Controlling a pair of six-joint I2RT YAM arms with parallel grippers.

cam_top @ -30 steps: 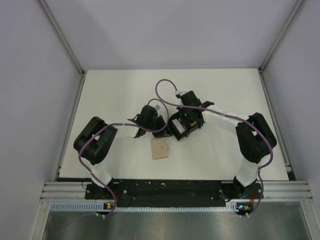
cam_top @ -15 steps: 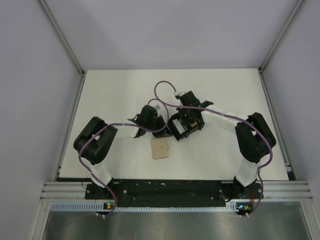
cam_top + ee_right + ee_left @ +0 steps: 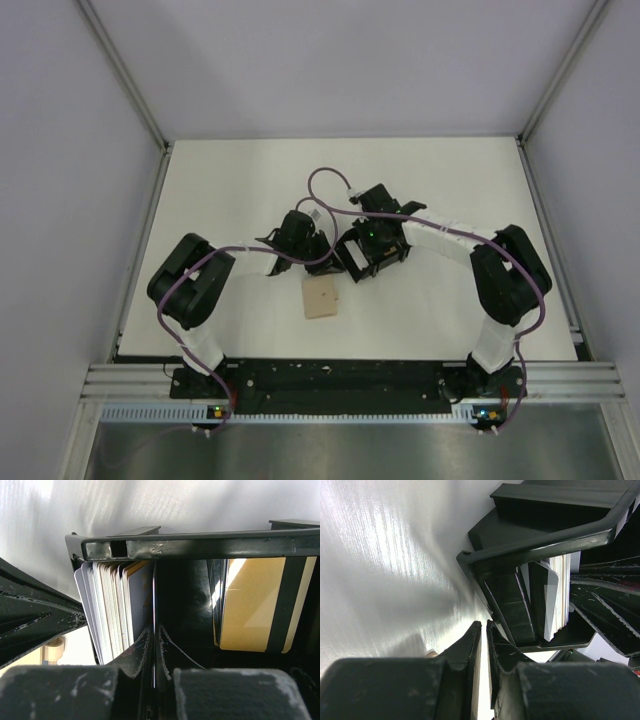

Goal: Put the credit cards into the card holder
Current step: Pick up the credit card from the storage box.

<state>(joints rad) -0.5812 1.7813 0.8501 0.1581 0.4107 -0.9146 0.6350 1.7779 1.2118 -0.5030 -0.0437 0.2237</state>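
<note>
The credit cards [image 3: 112, 610] are not in the sleeve yet. A pale stack stands on edge in one compartment of the black tray [image 3: 200, 547], and a yellow-orange card [image 3: 250, 605] with a dark stripe stands in the compartment on the other side. The card holder [image 3: 322, 298] lies flat on the table [image 3: 230, 190], near the tray's near-left corner, with nothing touching it.

Over the last second only my right wrist has moved. It has turned and crept a little at the tray, and its cable loop has shifted with it. The tray, the sleeve and the left arm have stayed where they were.

The right gripper [image 3: 154, 645] is down inside the tray. Its fingers are pinched nearly together around a thin line that I take to be a single card [image 3: 154, 595] seen edge-on, though it could be a tray divider. If it is a card, I read this as the first pick in hand, with the carry to the sleeve and the insertion still ahead.

The left gripper [image 3: 482, 650] waits just left of the tray. Its fingers are drawn almost together, with only a slit of table showing between them, and it holds nothing.
</note>
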